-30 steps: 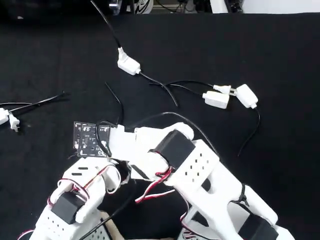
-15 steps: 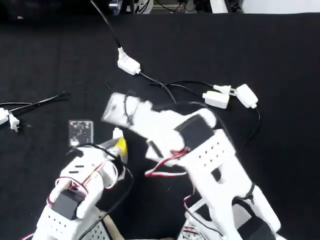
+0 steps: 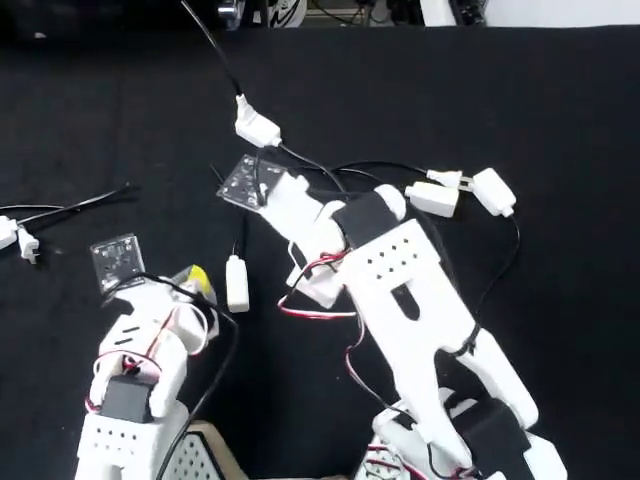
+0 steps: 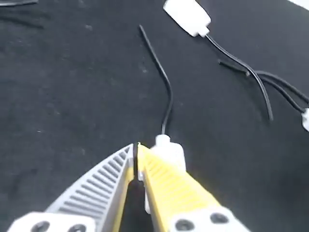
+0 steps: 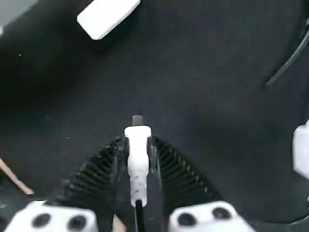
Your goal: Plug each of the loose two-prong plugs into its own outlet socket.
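My right gripper (image 5: 137,141) is shut on a small white two-prong plug (image 5: 137,145) whose cord runs back between the fingers. In the right wrist view a white outlet socket (image 5: 107,17) lies on the black cloth ahead of it. From above, that socket (image 3: 257,128) lies in the middle of the cloth, toward the left gripper. My left gripper (image 4: 136,147) is shut with nothing between its grey and yellow fingers. The same white corded piece (image 4: 169,151) lies right beside the yellow finger, and from above it sits on the cloth (image 3: 237,283) next to the left gripper (image 3: 198,280).
Two more white corded pieces (image 3: 432,198) (image 3: 492,190) lie at the back right amid looping black cords (image 3: 350,175). Small white plugs (image 3: 18,238) sit at the left edge. Another white piece (image 5: 301,150) shows at the right wrist view's edge.
The right arm swung away from the left arm, carrying its plug. The left arm drew back leftward, uncovering the white piece beside it.
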`<state>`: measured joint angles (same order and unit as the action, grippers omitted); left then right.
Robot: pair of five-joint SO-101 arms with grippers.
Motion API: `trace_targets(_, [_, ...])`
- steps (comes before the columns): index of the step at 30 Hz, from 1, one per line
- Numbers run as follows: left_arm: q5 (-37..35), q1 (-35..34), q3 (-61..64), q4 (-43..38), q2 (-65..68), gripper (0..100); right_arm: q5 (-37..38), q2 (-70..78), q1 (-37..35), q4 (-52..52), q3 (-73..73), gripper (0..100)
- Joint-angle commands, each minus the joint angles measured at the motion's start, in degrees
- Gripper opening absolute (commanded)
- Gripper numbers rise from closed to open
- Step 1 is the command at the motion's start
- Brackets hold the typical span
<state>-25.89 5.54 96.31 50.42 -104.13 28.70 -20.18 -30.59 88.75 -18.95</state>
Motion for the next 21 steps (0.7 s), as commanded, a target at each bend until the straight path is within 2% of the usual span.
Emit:
trace_targets(1, [0.3,-2.2,1.0,-1.2,-0.4,3,4.3,0.3,0.4,-1.7,3.6,1.1])
trace_targets(4, [0.3,-0.7,1.0,-1.0,-0.4,3,4.2,0.7,0.4,-1.2,3.4,1.1])
trace_targets(8, [0.6,6.3,1.0,-1.0,-0.4,3,4.2,0.3,0.7,-1.4,1.1,1.1])
trace_targets(10, [3.7,8.6,1.0,-1.4,-0.4,3,4.2,0.3,0.8,-1.3,0.5,1.1])
trace_targets(14, [8.1,5.5,0.8,-3.6,-0.4,3,0.4,0.3,4.4,-1.6,0.6,1.1])
trace_targets(17, [11.3,-0.8,-2.3,1.6,-0.4,3,-0.2,0.3,7.4,-1.7,0.5,1.1])
trace_targets(19, [20.0,-4.7,-7.4,8.8,-0.4,3,-0.2,0.6,9.0,-1.7,0.4,1.1])
trace_targets(21, [24.2,-2.9,-10.7,15.9,-0.4,3,-0.4,0.7,10.2,-1.7,0.3,1.1])
